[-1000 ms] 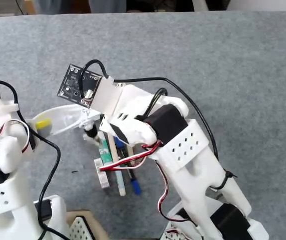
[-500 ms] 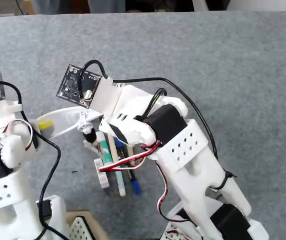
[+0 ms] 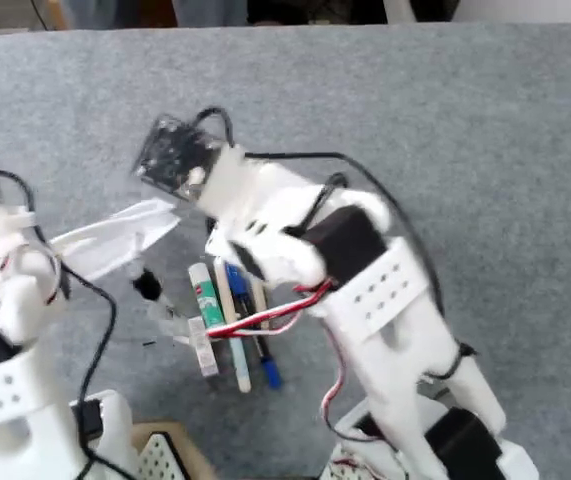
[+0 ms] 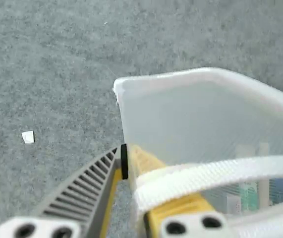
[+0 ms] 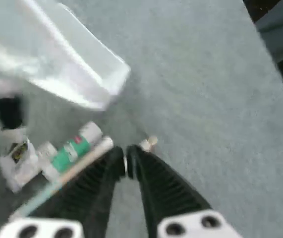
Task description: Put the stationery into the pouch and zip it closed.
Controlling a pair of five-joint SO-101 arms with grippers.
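Left tool (image 4: 124,162): closed on one end of the pouch, which is pinched between a yellow jaw and a grey ribbed jaw, at the left side of the desk (image 3: 485,130).

Pouch (image 3: 115,240): clear plastic with a white zip band. It is held up off the grey surface and stretches from the left arm toward the middle. I can make out no stationery inside it.

Stationery (image 3: 227,325): a small bundle lying on the desk, just to the right of the pouch's free end and a little nearer the arm bases. It includes a green-labelled tube (image 3: 205,293), a blue pen (image 3: 269,374) and a pale stick (image 5: 82,162). The pieces lie side by side, their long axes running from the far edge toward the near edge.

Right tool (image 5: 126,159): black jaws pressed together with nothing between them. The tips are low over the far ends of the tube and the stick.

Key relation: the bundle lies just below and behind the right tool's tips, so the right arm is clearly the nearer one. I judge that it must open across the pieces' narrow width, then carry them leftward to the pouch.
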